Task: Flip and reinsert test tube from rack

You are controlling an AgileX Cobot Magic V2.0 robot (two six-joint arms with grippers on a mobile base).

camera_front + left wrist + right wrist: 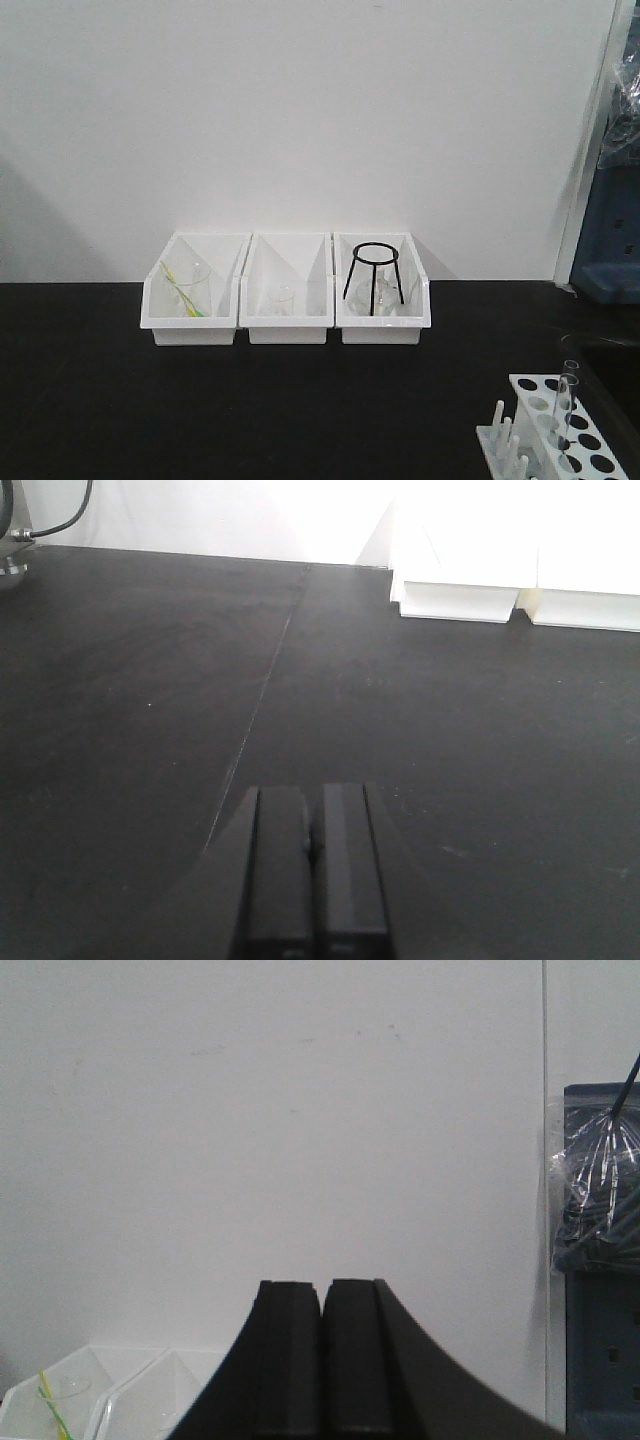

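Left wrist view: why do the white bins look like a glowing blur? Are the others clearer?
Left wrist view: the white plastic storage bins are overexposed above the black tabletop. Front view: evenly lit, soft; the slim clear glass test tube barely shows. Right wrist view: the black right end effector is a dark shape against the bright wall.

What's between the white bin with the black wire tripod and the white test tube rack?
Nothing: the front view shows only bare black tabletop between the white plastic bin and the white rack.
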